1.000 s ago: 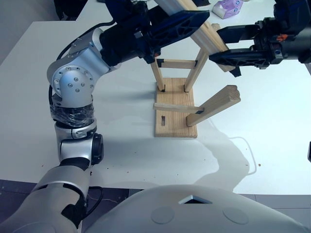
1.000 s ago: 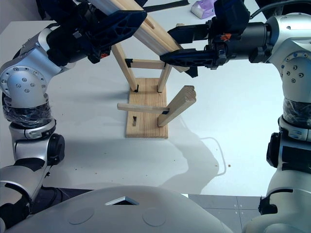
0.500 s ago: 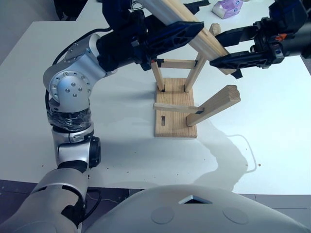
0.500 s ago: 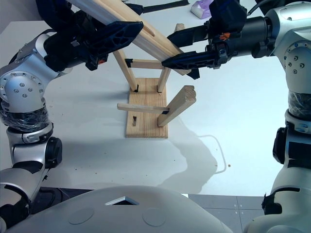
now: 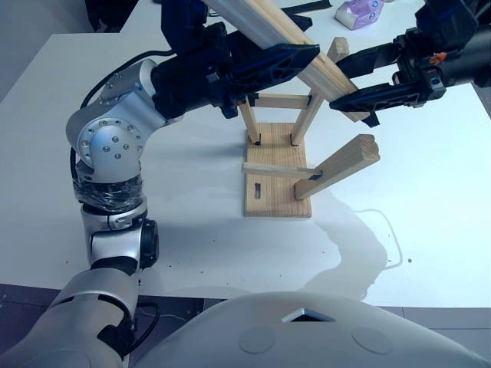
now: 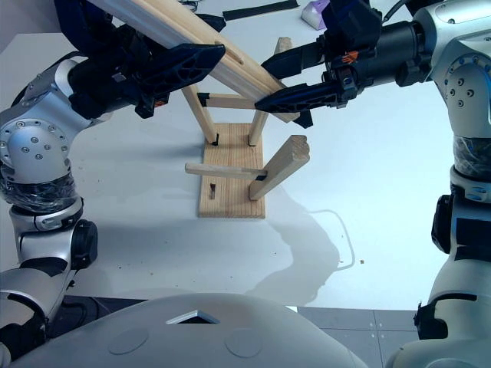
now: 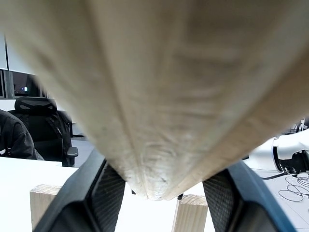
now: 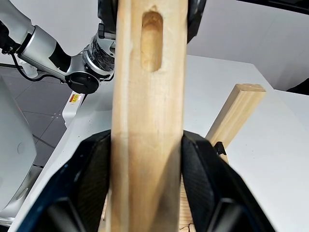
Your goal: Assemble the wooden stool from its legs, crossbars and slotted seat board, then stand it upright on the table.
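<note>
Observed from the table side.

**Holding state.** The left gripper (image 5: 280, 60) is clamped across the upper run of a long wooden leg (image 5: 326, 73), which it holds slanted in the air above the part-built stool. The right gripper (image 5: 360, 77) has its two fingers closed against opposite faces of the same leg near its lower end. The mortise (image 8: 152, 26) faces the right wrist. A lengthwise line runs along the wood in the left wrist view, and I cannot tell whether this is one piece or two held together.

**Work on the table.** The seat board (image 5: 278, 203) lies flat on the table (image 5: 192, 199). Two standing legs (image 5: 249, 119) are fixed at its far slots and joined by a crossbar (image 5: 284, 100). A third leg (image 5: 341, 165) leans outward, tilted, with a loose crossbar (image 5: 272, 170) on it. The near slot (image 5: 258, 189) is open.

**Risks.**
- With two arms on one rigid piece, any mismatch in their paths could twist the leg, make it slip in the pads or strain the wrists.
- The leg's low end hangs just over the standing pair, so bringing it down could strike them and lever them out of their slots.
- The leaning leg looks seated in its slot, but a knock could still loosen it and drag its crossbar free.
- The board is unrestrained, so a sideways push during insertion would probably slide it.
</note>
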{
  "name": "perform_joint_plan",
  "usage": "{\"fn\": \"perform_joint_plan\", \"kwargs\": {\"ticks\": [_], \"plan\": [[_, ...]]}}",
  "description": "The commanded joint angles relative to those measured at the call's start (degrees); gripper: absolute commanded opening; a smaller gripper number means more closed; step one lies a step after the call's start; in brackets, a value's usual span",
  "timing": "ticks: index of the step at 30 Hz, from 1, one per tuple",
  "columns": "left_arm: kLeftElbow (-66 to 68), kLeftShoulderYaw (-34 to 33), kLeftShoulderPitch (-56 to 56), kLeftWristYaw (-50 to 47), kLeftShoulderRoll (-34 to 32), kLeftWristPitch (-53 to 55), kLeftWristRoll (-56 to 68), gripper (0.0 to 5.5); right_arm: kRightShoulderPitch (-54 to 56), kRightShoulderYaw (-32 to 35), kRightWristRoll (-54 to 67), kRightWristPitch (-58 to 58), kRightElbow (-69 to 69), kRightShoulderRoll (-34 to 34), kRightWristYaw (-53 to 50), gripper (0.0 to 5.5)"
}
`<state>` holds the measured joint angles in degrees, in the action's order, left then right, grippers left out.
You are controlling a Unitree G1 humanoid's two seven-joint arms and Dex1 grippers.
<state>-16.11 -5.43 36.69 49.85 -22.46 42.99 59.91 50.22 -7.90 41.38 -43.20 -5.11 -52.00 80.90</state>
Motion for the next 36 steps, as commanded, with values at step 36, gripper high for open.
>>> {"fn": "perform_joint_plan", "kwargs": {"ticks": [36], "plan": [[0.52,-12.12,-6.09,6.92,-22.53,-0.75,-4.12,2.03,-35.53,26.37,-5.58,4.90,1.97,-7.11,-4.22,3.58]]}}
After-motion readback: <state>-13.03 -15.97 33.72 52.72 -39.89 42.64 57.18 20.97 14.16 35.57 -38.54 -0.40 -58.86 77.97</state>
